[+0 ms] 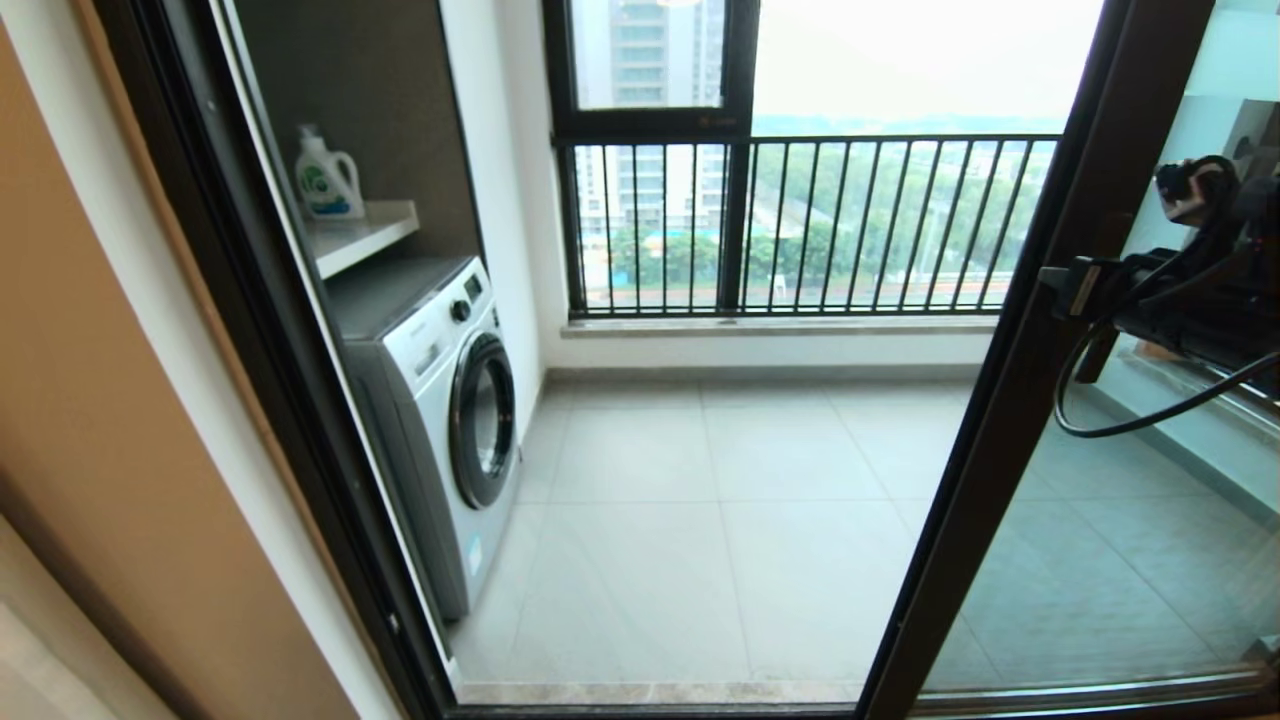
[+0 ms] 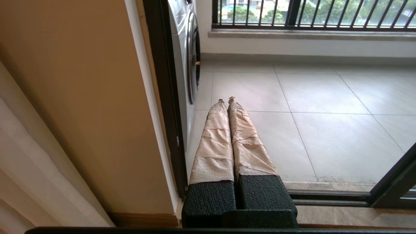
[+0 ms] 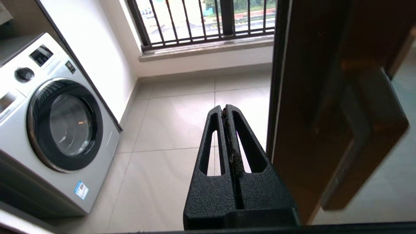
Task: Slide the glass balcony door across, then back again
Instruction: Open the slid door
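**Balcony doorway standing open, door frame at the right**

The balcony floor (image 1: 700,500) is laid with large pale grey tiles, smooth and slightly glossy, with thin grout lines. A stone threshold strip (image 1: 650,692) runs along the near edge above a dark track. On the left, a beige wall (image 1: 90,420) meets a dark door jamb (image 1: 250,330). Beyond it stands a silver front-loading washing machine (image 1: 440,420) with a round dark-rimmed porthole, a knob and a small display. A white shelf (image 1: 360,235) above it carries a white detergent bottle (image 1: 327,180) with a green label. At the back, a black-framed window (image 1: 740,180) with thin vertical railing bars looks out on trees and tower blocks.

The glass balcony door (image 1: 1010,400) is at the right side of the opening, its dark brown metal frame slanting through the head view, with clear glass behind it. In the right wrist view its dark bar handle (image 3: 360,136) is blurred and close.

The right gripper (image 3: 227,112) is just beside the door's frame edge, on the open side; its black, textured, slotted fingers are pressed together with something thin and brownish between them. Whether they touch the frame is unclear. The left gripper (image 2: 227,101) sits low near the jamb, its fingers wrapped in crinkled beige tape and closed against each other, pointing over the tiles.
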Available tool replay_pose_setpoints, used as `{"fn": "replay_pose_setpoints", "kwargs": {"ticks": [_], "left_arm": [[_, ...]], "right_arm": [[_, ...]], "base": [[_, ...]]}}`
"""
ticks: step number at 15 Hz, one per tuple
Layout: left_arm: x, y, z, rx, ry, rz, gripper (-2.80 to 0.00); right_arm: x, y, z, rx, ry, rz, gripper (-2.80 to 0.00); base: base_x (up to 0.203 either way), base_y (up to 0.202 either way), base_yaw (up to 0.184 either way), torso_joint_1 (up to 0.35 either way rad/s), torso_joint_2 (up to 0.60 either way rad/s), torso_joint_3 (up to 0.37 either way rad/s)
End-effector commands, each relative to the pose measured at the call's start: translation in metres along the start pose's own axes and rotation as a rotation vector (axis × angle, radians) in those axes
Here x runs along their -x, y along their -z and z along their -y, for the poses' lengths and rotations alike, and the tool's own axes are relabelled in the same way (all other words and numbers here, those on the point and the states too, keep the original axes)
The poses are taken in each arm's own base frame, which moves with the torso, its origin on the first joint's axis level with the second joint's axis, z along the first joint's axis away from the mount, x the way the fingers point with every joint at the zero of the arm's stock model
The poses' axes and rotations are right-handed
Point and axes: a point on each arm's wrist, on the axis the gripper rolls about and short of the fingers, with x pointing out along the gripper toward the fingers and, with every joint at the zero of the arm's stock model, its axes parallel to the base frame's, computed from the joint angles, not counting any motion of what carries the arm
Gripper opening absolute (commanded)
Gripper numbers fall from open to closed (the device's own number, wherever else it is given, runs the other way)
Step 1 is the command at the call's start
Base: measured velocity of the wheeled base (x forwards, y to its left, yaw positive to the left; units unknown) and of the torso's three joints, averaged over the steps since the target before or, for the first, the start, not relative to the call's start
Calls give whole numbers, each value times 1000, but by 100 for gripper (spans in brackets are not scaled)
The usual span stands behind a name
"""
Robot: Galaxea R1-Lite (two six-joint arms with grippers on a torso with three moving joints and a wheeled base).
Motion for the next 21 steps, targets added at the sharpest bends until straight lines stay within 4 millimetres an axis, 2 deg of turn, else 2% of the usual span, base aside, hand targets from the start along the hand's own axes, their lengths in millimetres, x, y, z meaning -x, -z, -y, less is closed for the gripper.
{"fn": "replay_pose_setpoints", "kwargs": {"ticks": [1,3,5,10,21], "left_arm": [[0,0,0,0,-1,-1,-280],[0,0,0,0,-1,-1,-280],[0,0,0,-1,-1,-1,-280],[0,0,0,0,-1,-1,-280],[0,0,0,0,-1,-1,-280]], "right_arm": [[-33,11,7,-4,19,-15,-280],[-59,16,13,-4,73,-3,-280],[-75,23,18,-6,106,-3,-280],[-77,26,22,-1,160,-5,-280],[-68,20,57,10,243,9,-280]], "base": [[0,0,0,0,0,0],[0,0,0,0,0,0],[0,0,0,0,0,0],[0,0,0,0,0,0],[0,0,0,0,0,0]]}}
